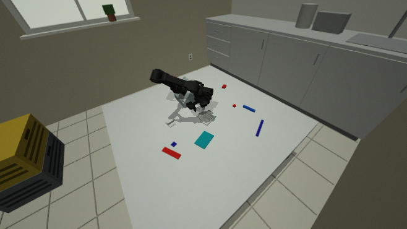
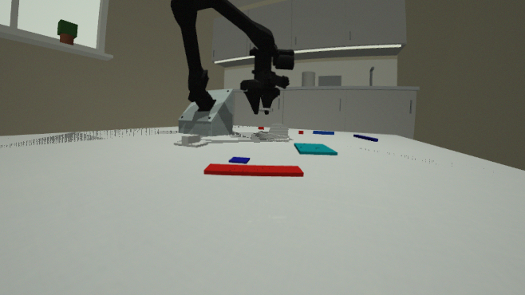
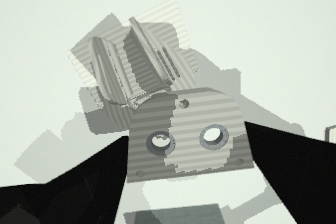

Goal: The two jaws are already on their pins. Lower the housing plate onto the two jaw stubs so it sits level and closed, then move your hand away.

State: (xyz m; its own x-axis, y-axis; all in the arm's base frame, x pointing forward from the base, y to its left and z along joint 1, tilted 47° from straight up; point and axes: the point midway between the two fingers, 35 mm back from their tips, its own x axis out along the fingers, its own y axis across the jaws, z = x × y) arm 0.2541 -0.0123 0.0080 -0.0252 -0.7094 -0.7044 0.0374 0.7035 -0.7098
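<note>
My gripper (image 1: 197, 108) (image 2: 262, 112) (image 3: 183, 134) is shut on the pale grey housing plate, one black finger at each side edge. The housing plate (image 3: 190, 155) (image 2: 265, 109) has a rounded end, two large holes and smaller marks. It is held in the air above the table, roughly flat. The pale jaw assembly (image 1: 206, 117) (image 2: 278, 133) lies on the table below, beyond the plate's rounded end in the wrist view. There its two ridged jaws (image 3: 107, 65) (image 3: 157, 47) stand side by side on a square base. The plate hides the near part; pins and stubs cannot be made out.
A small pale block (image 1: 171, 124) (image 2: 191, 140) sits on a flat base left of the assembly. A teal plate (image 1: 204, 140) (image 2: 315, 149), a red bar (image 1: 171, 153) (image 2: 254, 170) and a small blue tile (image 1: 174, 144) (image 2: 239, 160) lie nearer the front. Blue bars and red bits lie to the right.
</note>
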